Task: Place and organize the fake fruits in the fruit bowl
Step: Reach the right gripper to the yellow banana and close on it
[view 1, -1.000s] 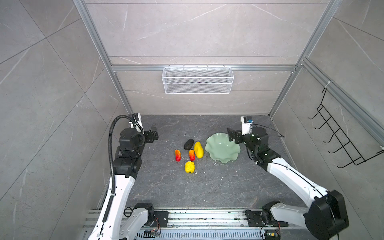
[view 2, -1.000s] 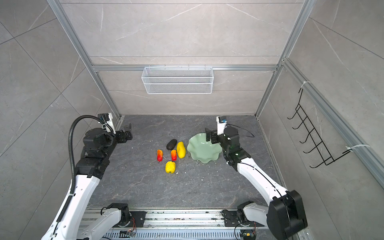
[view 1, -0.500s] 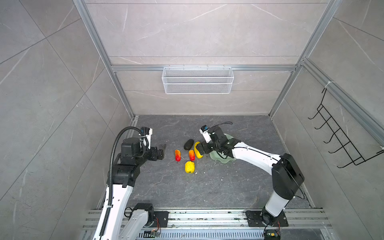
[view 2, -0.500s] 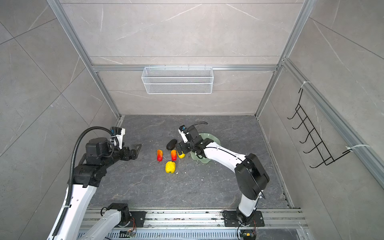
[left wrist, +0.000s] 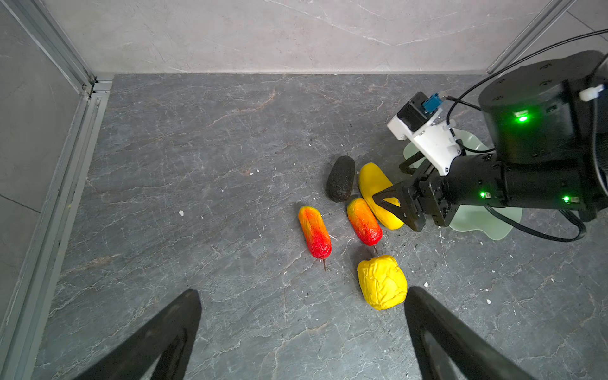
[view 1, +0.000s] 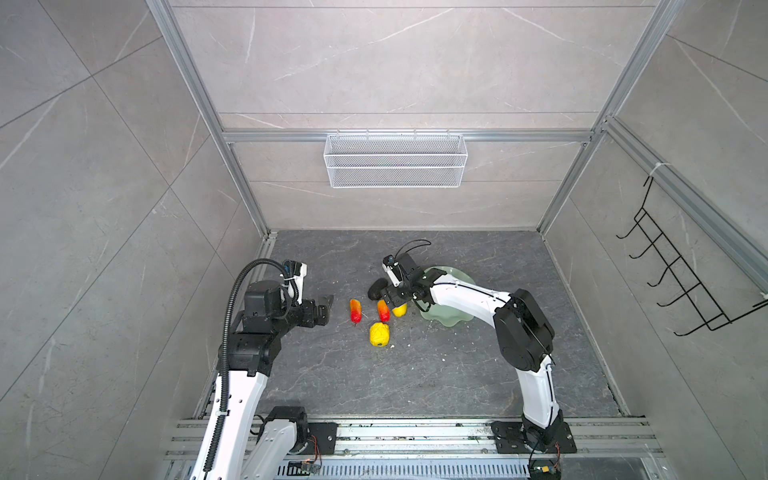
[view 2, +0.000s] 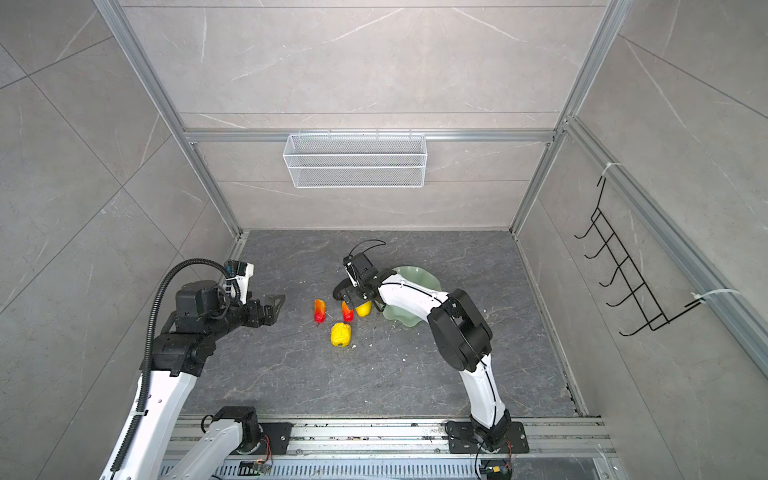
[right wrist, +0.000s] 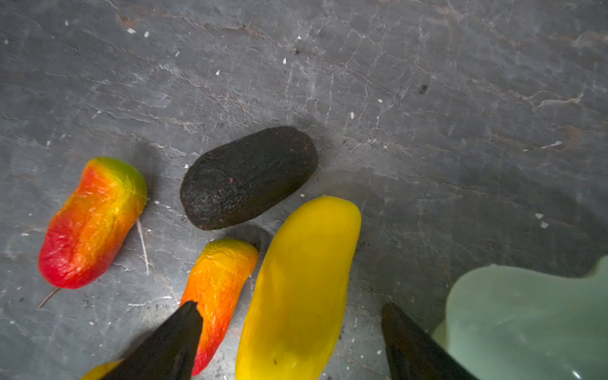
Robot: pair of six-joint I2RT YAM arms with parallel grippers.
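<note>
Since a second ago, the right arm (view 1: 465, 293) has swung from the right side of the fruit bowl (view 1: 448, 322) across to its 9 o'clock, and the left arm (view 1: 257, 316) has come forward and lower. I now see the right gripper (right wrist: 289, 316) down at the fruits. Its jaws are parted on either side of the long yellow fruit (right wrist: 302, 279), not pressing it. One finger (right wrist: 177, 339) overlaps the red-orange fruit (right wrist: 220, 283) lying just beside it.

The left gripper (left wrist: 302, 294) is spread wide and released, at the cluster's 9 o'clock and apart from it. In both top views all five fruits lie on the counter (view 1: 415, 374), outside the bowl. I make out the dark oval (view 1: 376, 288) at the cluster's 12 o'clock, the lumpy yellow fruit (view 1: 380, 334) at 6, and the second red-orange fruit (view 1: 355, 311) at 9.
</note>
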